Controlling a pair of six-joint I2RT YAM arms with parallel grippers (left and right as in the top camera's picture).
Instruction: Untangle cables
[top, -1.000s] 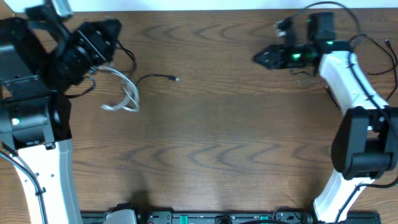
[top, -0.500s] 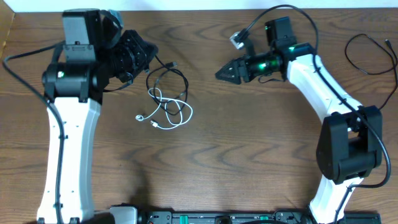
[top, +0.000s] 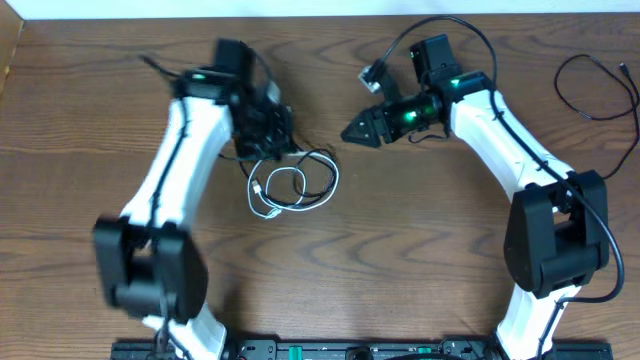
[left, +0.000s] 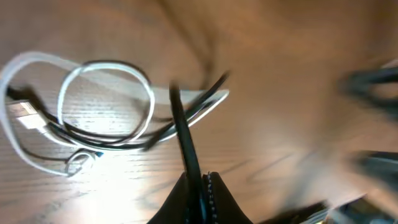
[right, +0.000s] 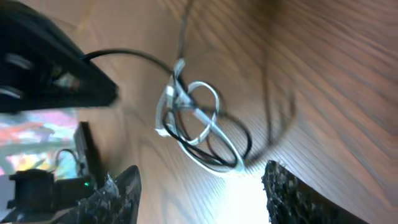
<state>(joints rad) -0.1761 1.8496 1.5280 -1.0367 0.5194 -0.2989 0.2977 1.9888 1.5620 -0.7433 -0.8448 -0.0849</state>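
Observation:
A white cable (top: 264, 196) and a black cable (top: 328, 170) lie tangled in small loops on the wooden table, left of centre. My left gripper (top: 268, 146) sits at the bundle's upper left edge. In the left wrist view it (left: 200, 184) is shut on the black cable (left: 180, 124), which runs from the jaws into the white loops (left: 106, 68). My right gripper (top: 352, 131) hovers just right of the bundle, apart from it. In the right wrist view it (right: 199, 198) is open and empty, with the tangled cables (right: 202, 134) beyond the fingers.
A separate black wire (top: 588, 92) lies looped at the far right of the table. The table's back edge (top: 320, 16) runs along the top. A rail with equipment (top: 330, 350) lines the front edge.
My left arm has swung right and its gripper has come down, still holding the black cable. The cable bundle has shifted right and toward the front. The right gripper has moved left toward the bundle.

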